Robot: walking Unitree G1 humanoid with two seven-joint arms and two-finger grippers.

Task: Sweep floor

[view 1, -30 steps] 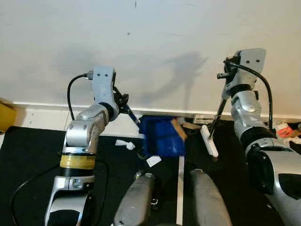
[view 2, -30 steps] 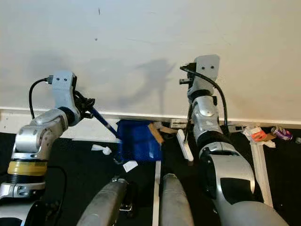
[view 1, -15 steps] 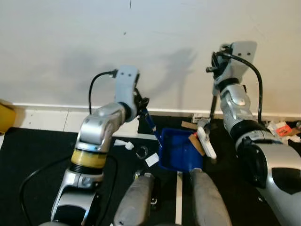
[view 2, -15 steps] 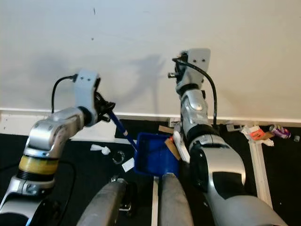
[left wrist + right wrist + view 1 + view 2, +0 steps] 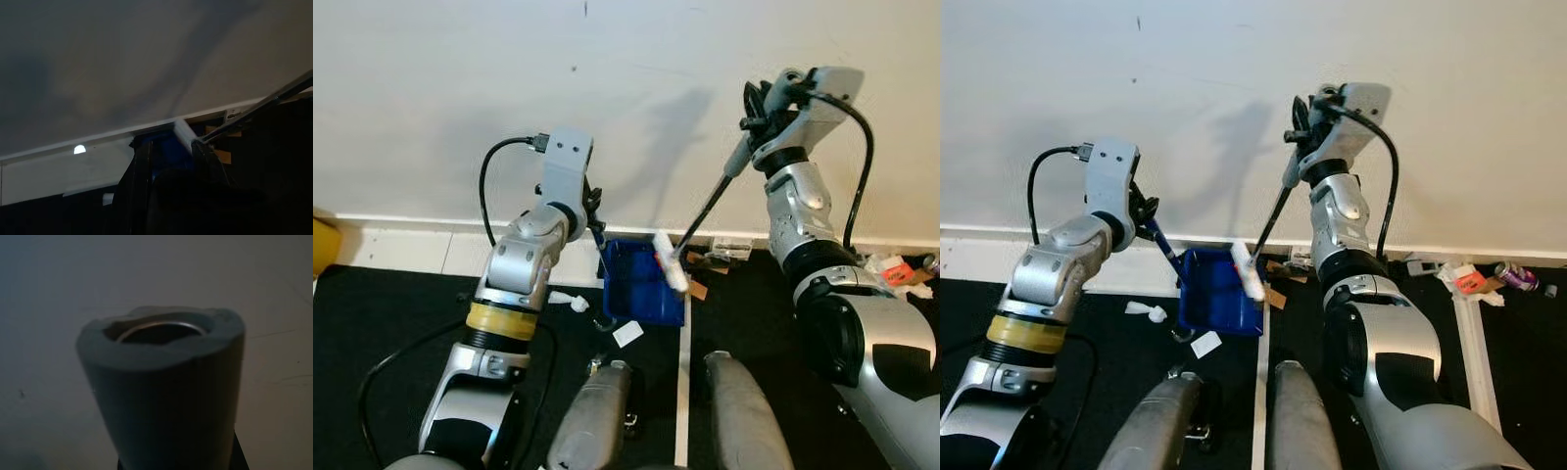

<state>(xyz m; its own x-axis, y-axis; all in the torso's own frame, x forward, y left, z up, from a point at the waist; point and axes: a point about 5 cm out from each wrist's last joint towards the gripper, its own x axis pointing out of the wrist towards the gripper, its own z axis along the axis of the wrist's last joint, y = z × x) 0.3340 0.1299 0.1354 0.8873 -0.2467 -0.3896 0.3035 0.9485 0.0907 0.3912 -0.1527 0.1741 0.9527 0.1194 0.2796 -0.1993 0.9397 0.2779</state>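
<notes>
Now broom (image 5: 705,211) gripped in right gripper (image 5: 756,106), head over dustpan (image 5: 641,284)

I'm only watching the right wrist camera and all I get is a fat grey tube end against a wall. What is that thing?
Observer: It is the top of a broom handle, held by the right gripper. The thin shaft slants down to a white brush head.
Operator: Where is that head now?
Observer: At the right edge of a blue dustpan that sits on the dark floor by the wall.
Operator: Who holds the dustpan?
Observer: The left gripper, by its blue handle, jaws shut on it.
Operator: Any mess left?
Observer: Yes: white scraps left of the pan and cardboard bits on its right.
</notes>
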